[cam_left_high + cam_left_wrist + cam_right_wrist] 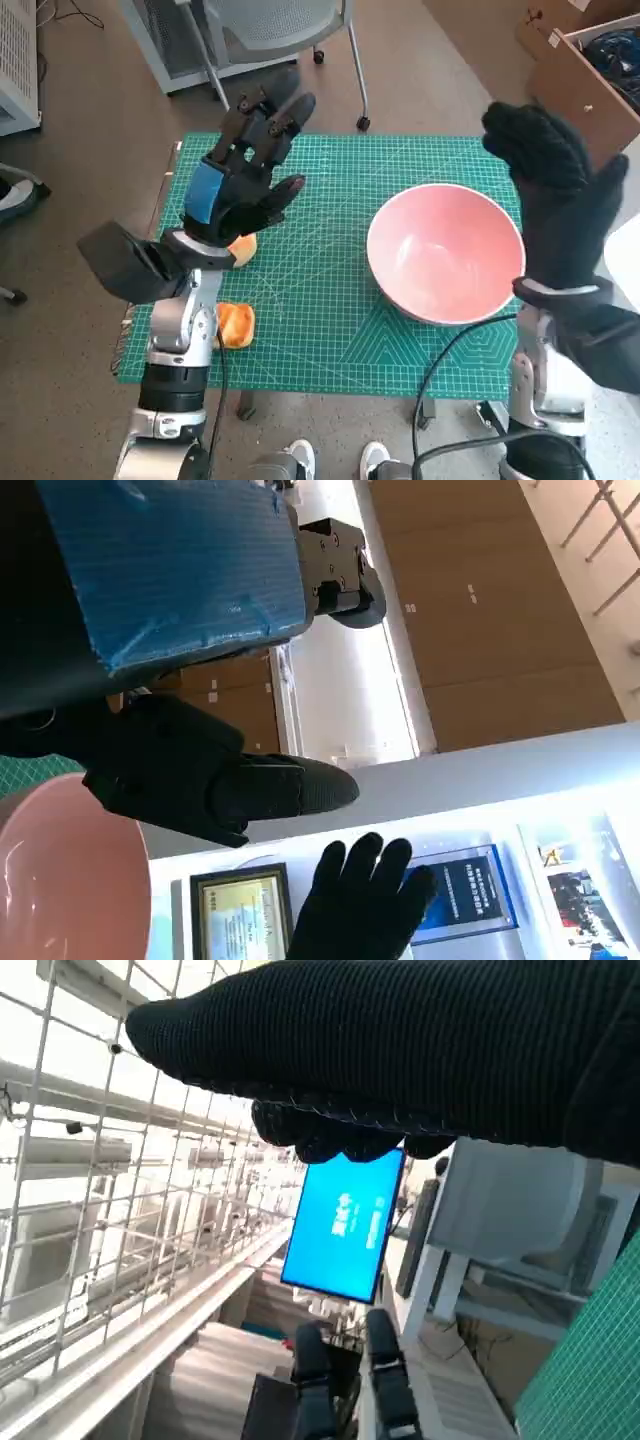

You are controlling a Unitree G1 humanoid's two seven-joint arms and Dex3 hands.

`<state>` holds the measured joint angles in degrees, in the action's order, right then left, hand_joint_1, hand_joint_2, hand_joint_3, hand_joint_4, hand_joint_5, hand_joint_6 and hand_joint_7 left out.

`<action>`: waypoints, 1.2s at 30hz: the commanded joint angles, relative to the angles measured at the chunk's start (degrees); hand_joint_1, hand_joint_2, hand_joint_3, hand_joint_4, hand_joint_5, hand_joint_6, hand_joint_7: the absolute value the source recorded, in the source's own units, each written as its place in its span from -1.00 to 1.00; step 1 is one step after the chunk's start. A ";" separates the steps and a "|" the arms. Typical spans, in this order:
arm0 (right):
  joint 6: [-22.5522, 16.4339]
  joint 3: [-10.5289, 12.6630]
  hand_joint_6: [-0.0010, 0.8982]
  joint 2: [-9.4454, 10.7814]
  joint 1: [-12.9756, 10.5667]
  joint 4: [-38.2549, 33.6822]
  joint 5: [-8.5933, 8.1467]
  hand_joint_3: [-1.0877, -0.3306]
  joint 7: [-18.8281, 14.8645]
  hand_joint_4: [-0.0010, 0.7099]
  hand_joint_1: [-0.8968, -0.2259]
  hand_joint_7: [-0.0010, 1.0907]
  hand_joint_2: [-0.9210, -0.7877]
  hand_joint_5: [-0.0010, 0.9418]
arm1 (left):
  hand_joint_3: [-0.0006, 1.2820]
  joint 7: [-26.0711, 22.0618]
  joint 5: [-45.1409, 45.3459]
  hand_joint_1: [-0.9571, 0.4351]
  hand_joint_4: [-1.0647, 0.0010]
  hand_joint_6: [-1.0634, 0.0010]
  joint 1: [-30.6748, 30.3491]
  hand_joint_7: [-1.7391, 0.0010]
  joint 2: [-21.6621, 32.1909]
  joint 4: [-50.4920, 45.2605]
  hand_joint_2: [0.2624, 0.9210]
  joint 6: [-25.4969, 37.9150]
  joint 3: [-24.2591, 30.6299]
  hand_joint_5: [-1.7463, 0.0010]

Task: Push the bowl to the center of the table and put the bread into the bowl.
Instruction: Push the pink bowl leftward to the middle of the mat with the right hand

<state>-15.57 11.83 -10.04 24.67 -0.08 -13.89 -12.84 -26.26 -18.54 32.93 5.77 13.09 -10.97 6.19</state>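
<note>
The pink bowl (445, 250) stands empty on the right half of the green mat (330, 330), and its rim (60, 870) shows in the left wrist view. One orange piece of bread (235, 325) lies near the mat's front left corner. A second piece (243, 248) peeks out from behind my left hand. My left hand (245, 170) is raised above the mat's left side, fingers apart, holding nothing; its blue-taped back (180, 560) shows at the upper left of the left wrist view. My gloved right hand (560, 190) is lifted beside the bowl's right rim, flat and empty; the glove (400, 1050) spans its wrist view.
An office chair (280, 40) stands behind the table and a cardboard box (590, 70) at the back right. Two feet (300, 460) show below the table's front edge. The mat's left edge (165, 220) runs close to the table's side.
</note>
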 commanded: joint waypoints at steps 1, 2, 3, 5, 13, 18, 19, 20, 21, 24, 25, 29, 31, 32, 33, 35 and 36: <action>-2.21 3.79 -0.89 -2.27 -1.07 -6.58 -1.96 0.36 -1.25 -0.19 0.14 0.02 -1.00 -1.00 | -0.51 -0.19 -0.68 -0.39 0.95 1.00 0.86 0.38 -0.33 0.49 1.00 -0.94 0.34 0.67; -2.75 4.31 -0.88 -2.52 -0.99 -7.66 -2.16 0.37 -1.35 -0.19 0.14 0.02 -1.00 -0.99 | -0.51 -0.17 -0.68 -0.39 0.95 1.00 0.81 0.37 -0.35 0.50 1.00 -0.97 0.38 0.67; -3.41 4.96 -0.88 -2.82 -0.92 -9.08 -2.28 0.38 -1.24 -0.19 0.14 0.02 -1.00 -0.99 | -0.51 -0.16 -0.69 -0.39 0.95 1.00 0.73 0.37 -0.37 0.50 1.00 -1.02 0.42 0.68; -4.70 6.17 -0.87 -3.33 -0.75 -11.93 -2.43 0.39 -0.94 -0.19 0.14 0.02 -1.00 -0.99 | -0.51 -0.09 -0.69 -0.39 0.95 1.00 0.53 0.37 -0.42 0.37 1.00 -1.07 0.48 0.68; -9.12 10.29 -0.76 -4.66 1.53 -24.93 -2.70 0.43 0.94 -0.18 0.16 -0.17 -1.00 -1.00 | -0.49 0.39 -0.64 -0.37 0.93 1.00 -0.17 0.37 -0.55 -0.39 1.00 -0.90 0.65 0.68; -11.55 12.15 -0.63 -4.49 3.24 -32.88 -3.08 0.42 2.41 -0.20 0.24 -0.28 -1.00 -1.00 | -0.49 0.71 -0.51 -0.37 0.93 1.00 -0.58 0.38 -0.70 -0.69 1.00 -0.92 0.69 0.68; -11.96 12.29 -0.61 -4.48 3.51 -33.86 -3.11 0.41 2.50 -0.21 0.26 -0.30 -1.00 -1.00 | -0.49 0.74 -0.48 -0.36 0.93 1.00 -0.63 0.38 -0.72 -0.71 1.00 -0.93 0.69 0.68; -12.32 12.54 -0.60 -4.43 3.91 -35.38 -3.18 0.41 2.77 -0.21 0.26 -0.31 -1.00 -1.00 | -0.49 0.82 -0.41 -0.36 0.93 1.00 -0.70 0.38 -0.75 -0.76 1.00 -0.94 0.68 0.68; -12.54 12.78 -0.58 -4.23 4.28 -36.96 -3.27 0.41 3.21 -0.22 0.28 -0.33 -1.00 -1.00 | -0.49 0.90 -0.37 -0.36 0.93 1.00 -0.83 0.38 -0.72 -0.93 1.00 -0.88 0.70 0.68; -13.20 13.42 -0.53 -3.71 5.39 -41.53 -3.71 0.39 4.01 -0.20 0.31 -0.34 -1.00 -0.99 | -0.49 1.14 -0.28 -0.36 0.94 1.00 -1.13 0.37 -0.62 -1.43 1.00 -0.66 0.71 0.68; -13.40 13.62 -0.51 -3.41 5.78 -43.14 -3.95 0.38 4.17 -0.20 0.31 -0.33 -1.00 -0.99 | -0.48 1.23 -0.23 -0.36 0.94 1.00 -1.24 0.37 -0.56 -1.61 1.00 -0.59 0.71 0.68; -14.07 13.73 -0.47 -2.18 6.90 -47.69 -4.56 0.35 4.69 -0.18 0.31 -0.33 -1.00 -0.98 | -0.48 1.50 -0.14 -0.35 0.94 1.00 -1.71 0.37 -0.37 -2.38 1.00 -0.31 0.66 0.68; -14.32 13.74 -0.46 -1.56 7.39 -49.54 -4.79 0.34 4.79 -0.16 0.31 -0.32 -1.00 -0.98 | -0.48 1.61 -0.13 -0.35 0.94 1.00 -1.96 0.37 -0.27 -2.81 1.00 -0.14 0.64 0.68; -14.31 13.77 -0.46 -1.22 7.68 -50.48 -4.99 0.33 4.61 -0.15 0.31 -0.32 -1.00 -0.98 | -0.48 1.70 -0.15 -0.35 0.94 1.00 -2.11 0.37 -0.18 -3.13 1.00 0.03 0.64 0.68; -13.96 13.82 -0.45 -0.70 8.07 -51.73 -5.38 0.33 4.08 -0.14 0.31 -0.32 -1.00 -0.97 | -0.47 1.82 -0.16 -0.34 0.95 1.00 -2.35 0.37 -0.05 -3.60 1.00 0.25 0.65 0.68; -13.42 13.90 -0.44 0.10 8.77 -53.88 -5.97 0.32 3.08 -0.14 0.32 -0.31 -1.00 -0.97 | -0.47 2.04 -0.18 -0.34 0.95 1.00 -2.73 0.37 0.15 -4.40 1.00 0.69 0.67 0.68; -13.01 13.86 -0.44 0.59 9.28 -55.32 -6.24 0.32 2.32 -0.15 0.32 -0.31 -1.00 -0.98 | -0.47 2.21 -0.18 -0.34 0.95 1.00 -3.02 0.37 0.29 -5.06 1.00 1.05 0.70 0.68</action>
<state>-30.17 25.53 -11.20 33.41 -51.36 -18.91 -9.24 -24.49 -18.66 30.86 5.29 10.17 -10.71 6.84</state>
